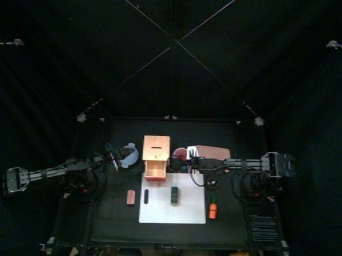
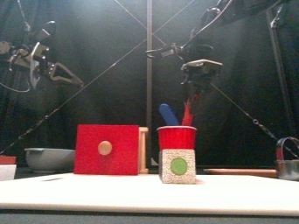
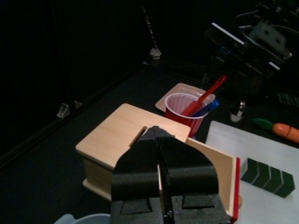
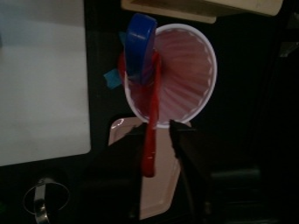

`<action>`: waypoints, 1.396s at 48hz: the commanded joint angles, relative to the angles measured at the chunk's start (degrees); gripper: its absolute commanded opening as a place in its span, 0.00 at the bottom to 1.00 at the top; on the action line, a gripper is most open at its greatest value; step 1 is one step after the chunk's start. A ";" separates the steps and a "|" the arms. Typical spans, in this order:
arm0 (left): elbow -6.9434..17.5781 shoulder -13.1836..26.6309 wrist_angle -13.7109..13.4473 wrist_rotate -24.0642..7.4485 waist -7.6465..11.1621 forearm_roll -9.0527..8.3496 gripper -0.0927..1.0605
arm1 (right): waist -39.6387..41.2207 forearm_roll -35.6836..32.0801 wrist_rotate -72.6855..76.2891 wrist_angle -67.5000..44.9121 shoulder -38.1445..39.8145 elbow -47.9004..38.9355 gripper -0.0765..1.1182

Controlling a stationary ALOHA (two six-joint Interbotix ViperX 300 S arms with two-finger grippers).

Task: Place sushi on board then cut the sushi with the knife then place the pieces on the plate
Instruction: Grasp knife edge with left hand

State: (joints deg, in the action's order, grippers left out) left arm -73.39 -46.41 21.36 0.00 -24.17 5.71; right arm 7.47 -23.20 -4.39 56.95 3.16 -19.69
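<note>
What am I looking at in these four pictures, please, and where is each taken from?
It is a robot with two black arms at a table. One picture looks down from above, one level from the table's front edge, and two come from cameras on the wrists. On the table are a white cutting board carrying a dark green sushi roll, a wooden box, and a red cup holding a blue knife. The right gripper is closed on the red knife in the cup. The left gripper hangs shut and empty over the box.
</note>
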 commanded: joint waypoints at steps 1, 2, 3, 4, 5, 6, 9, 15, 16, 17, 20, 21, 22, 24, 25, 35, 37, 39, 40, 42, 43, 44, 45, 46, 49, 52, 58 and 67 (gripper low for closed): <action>0.79 0.18 0.62 -0.09 -0.79 0.09 0.19 | -0.09 0.18 0.18 -0.62 0.79 1.93 0.40; 0.70 0.09 0.62 -0.09 -0.97 0.09 0.19 | -0.09 0.18 0.18 -0.70 0.79 2.02 0.40; 0.70 0.18 0.62 0.00 -1.05 0.09 0.19 | -0.09 0.18 0.18 -0.62 0.79 2.02 0.40; 0.79 0.09 0.62 0.00 -1.14 0.18 0.19 | -0.09 0.18 0.26 -0.62 0.88 2.02 0.40; 0.70 0.09 0.62 0.00 -1.23 0.09 0.19 | -0.09 0.18 0.35 -0.62 1.14 2.02 0.40; 0.70 0.09 0.62 0.00 -1.32 0.09 0.19 | -0.09 0.26 0.53 -0.62 1.41 1.93 0.40; 0.62 0.09 0.62 -0.09 -1.41 0.09 0.19 | 0.35 0.53 1.14 -0.44 2.99 1.67 0.40; 0.62 0.18 0.26 -0.18 -1.41 0.09 0.19 | 0.62 0.62 1.93 -0.44 9.67 -0.09 0.40; 0.53 0.09 0.18 -0.18 -1.41 0.09 0.19 | 0.53 0.53 1.93 -0.53 10.55 -0.44 0.40; 0.62 0.18 0.18 -0.18 -1.41 0.09 0.19 | 0.62 0.35 2.02 -0.62 11.95 -0.97 0.40; 0.62 0.09 0.18 -0.18 -1.58 0.00 0.19 | 0.62 0.18 2.11 -0.97 16.00 -2.81 0.40; 0.62 0.09 0.18 -0.18 -1.58 0.00 0.19 | 0.62 0.18 2.11 -1.23 17.58 -3.52 0.40; 0.62 0.18 0.18 -0.18 -1.58 -0.09 0.19 | 0.53 0.18 2.20 -1.67 19.16 -4.31 0.40; 0.70 0.18 0.18 -0.18 -1.58 -0.09 0.19 | 0.62 0.26 2.29 -2.46 21.80 -5.71 0.40; 0.79 0.09 0.18 -0.18 -1.58 -0.26 0.19 | 0.62 0.44 2.46 -3.16 23.38 -6.50 0.40; 2.55 2.72 0.44 -0.18 0.00 -1.67 0.26 | 2.81 -0.88 11.16 -21.09 35.07 -16.52 0.40; 3.43 3.69 0.62 -0.18 1.14 -2.29 0.30 | 3.16 -0.62 11.95 -26.37 35.86 -19.16 0.40; 4.39 4.92 0.97 -0.18 2.64 -3.25 0.34 | 3.34 0.00 12.22 -30.67 36.04 -21.09 0.40; 4.92 5.71 1.14 -0.18 3.52 -3.87 0.37 | 3.34 0.62 12.30 -32.61 35.95 -21.71 0.40; 5.71 7.03 1.67 -0.18 5.01 -4.92 0.41 | 3.25 2.64 12.22 -35.60 35.77 -22.76 0.40; 6.15 7.82 2.11 -0.18 5.80 -5.54 0.44 | 3.34 3.87 12.13 -37.35 35.42 -23.20 0.40; 6.59 8.70 2.72 -0.18 6.59 -6.06 0.48 | 3.43 5.10 12.04 -39.02 35.24 -23.73 0.40; 6.86 9.49 3.34 -0.18 7.47 -6.59 0.51 | 3.60 6.33 12.04 -40.78 34.89 -24.26 0.40; 7.21 10.37 4.13 -0.18 8.26 -7.03 0.55 | 3.60 7.56 11.95 -42.54 34.63 -24.79 0.40; 7.82 12.83 6.94 -0.18 10.63 -7.91 0.66 | 3.25 9.93 11.95 -47.64 33.93 -26.37 0.40; 8.17 15.21 9.93 -0.18 12.39 -8.61 0.76 | 3.08 11.60 11.95 -52.47 33.05 -27.86 0.40; 9.49 20.30 16.35 -0.18 15.56 -8.96 0.88 | 1.41 13.01 12.04 -56.16 30.32 -28.56 0.40; 13.71 29.18 17.84 -0.18 16.96 -10.28 0.90 | -0.88 13.54 12.04 -59.24 24.87 -26.89 0.40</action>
State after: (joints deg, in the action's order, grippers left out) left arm -62.67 -19.86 38.50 -0.26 -7.21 -4.31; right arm 6.94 -9.84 7.73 -0.97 28.74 -48.43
